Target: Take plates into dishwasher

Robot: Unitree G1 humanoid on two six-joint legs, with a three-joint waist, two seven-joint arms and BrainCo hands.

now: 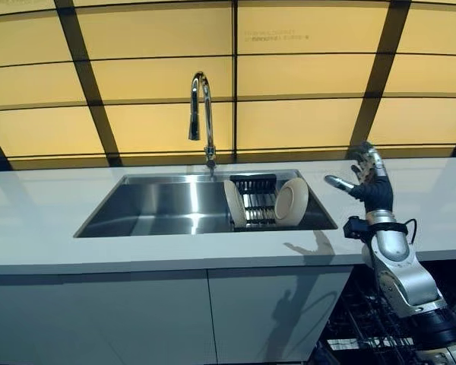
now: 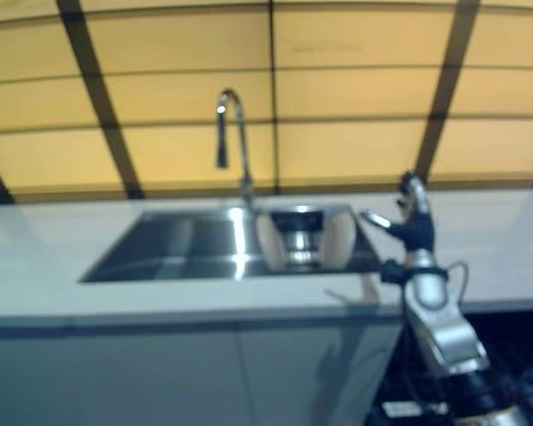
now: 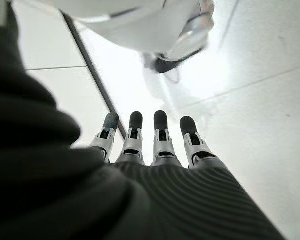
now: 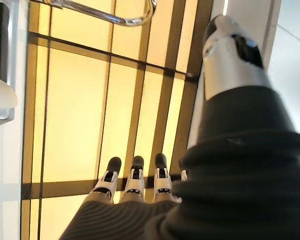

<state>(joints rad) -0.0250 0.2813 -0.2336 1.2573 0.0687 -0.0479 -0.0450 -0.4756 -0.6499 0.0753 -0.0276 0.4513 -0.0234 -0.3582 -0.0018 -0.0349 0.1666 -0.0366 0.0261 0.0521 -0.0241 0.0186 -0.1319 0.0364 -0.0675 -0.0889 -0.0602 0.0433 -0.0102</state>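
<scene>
Two white plates stand on edge in a dark rack [image 1: 252, 199] at the right end of the steel sink [image 1: 159, 205]: one plate [image 1: 235, 204] at the rack's left, the other plate [image 1: 291, 201] at its right. My right hand [image 1: 368, 181] is raised over the counter just right of the sink, open, fingers straight and thumb pointing toward the plates, touching nothing. In its wrist view the right hand [image 4: 135, 182] has straight fingers against the yellow wall. My left hand [image 3: 155, 142] shows only in its wrist view, open, hanging over the floor.
A tall chrome faucet [image 1: 202, 114] rises behind the sink. The white counter [image 1: 45, 213] runs left and right, with white cabinet doors [image 1: 159, 315] below. An open dishwasher rack [image 1: 365, 327] sits low at the right, under my right arm. Yellow panelled wall [image 1: 289, 76] behind.
</scene>
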